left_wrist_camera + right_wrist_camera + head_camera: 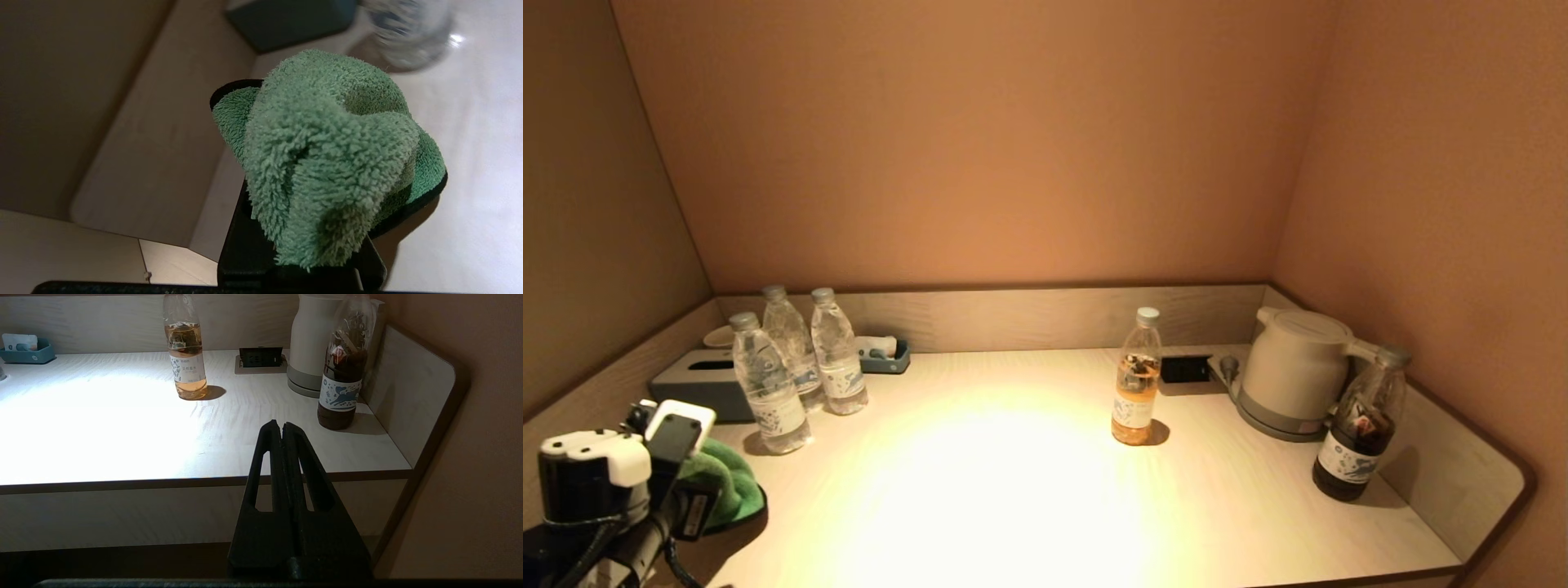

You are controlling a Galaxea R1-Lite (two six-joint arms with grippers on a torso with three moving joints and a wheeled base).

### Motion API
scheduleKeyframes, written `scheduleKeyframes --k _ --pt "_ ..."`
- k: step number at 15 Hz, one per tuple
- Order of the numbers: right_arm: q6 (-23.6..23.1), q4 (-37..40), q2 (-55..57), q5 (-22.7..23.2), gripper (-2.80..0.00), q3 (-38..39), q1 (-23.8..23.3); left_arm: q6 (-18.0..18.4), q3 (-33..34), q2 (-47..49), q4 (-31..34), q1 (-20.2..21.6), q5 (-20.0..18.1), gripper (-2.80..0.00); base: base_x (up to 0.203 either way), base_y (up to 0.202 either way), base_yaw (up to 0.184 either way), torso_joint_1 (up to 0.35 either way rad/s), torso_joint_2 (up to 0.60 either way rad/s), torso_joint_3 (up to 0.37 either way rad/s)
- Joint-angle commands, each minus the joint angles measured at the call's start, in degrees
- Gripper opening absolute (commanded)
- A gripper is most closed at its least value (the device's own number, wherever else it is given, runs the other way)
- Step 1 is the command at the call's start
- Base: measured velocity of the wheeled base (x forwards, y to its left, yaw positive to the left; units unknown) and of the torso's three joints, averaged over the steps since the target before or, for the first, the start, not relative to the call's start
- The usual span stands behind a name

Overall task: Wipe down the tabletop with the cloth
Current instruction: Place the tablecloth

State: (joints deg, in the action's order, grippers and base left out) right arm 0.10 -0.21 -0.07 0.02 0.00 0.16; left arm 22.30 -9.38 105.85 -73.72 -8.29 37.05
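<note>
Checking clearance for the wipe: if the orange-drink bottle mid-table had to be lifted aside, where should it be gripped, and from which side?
Probably the labelled lower body of the orange-drink bottle, approached from the front table edge. It stands upright and alone, with bare tabletop before it; the outlet box and kettle lie behind and to its right. The right gripper, fingers shut, is off that edge.

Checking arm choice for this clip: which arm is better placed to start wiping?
Left. The left gripper is shut on the green cloth over the tabletop's left end; the right gripper is shut, empty, off the front edge.
</note>
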Motion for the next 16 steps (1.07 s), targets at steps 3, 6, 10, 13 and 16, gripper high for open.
scheduleKeyframes --k 3,6,10,13,16 --pt "0.0 -0.1 0.1 0.1 -2.8 0.0 0.0 0.8 -12.8 -4.3 2.7 11.7 2.4 -2.8 0.0 0.0 0.0 0.0 0.0 0.0" --pt "0.0 -0.1 0.1 0.1 -2.8 0.0 0.0 -0.1 -24.4 -5.3 10.6 16.1 5.0 -2.8 0.0 0.0 0.0 0.0 0.0 0.0" --pt "0.0 -0.1 0.1 0.1 -2.8 0.0 0.0 -2.9 -37.4 -11.1 27.9 17.2 7.5 -2.8 0.0 0.0 0.0 0.0 0.0 0.0" --pt "0.0 -0.1 0.1 0.1 -2.8 0.0 0.0 -5.4 -44.5 -12.7 41.7 16.8 6.7 -2.8 0.0 0.0 0.0 0.0 0.0 0.0" --pt "0.0 -0.1 0.1 0.1 -2.8 0.0 0.0 -12.9 -52.7 -12.2 60.8 15.4 4.0 -2.8 0.0 0.0 0.0 0.0 0.0 0.0"
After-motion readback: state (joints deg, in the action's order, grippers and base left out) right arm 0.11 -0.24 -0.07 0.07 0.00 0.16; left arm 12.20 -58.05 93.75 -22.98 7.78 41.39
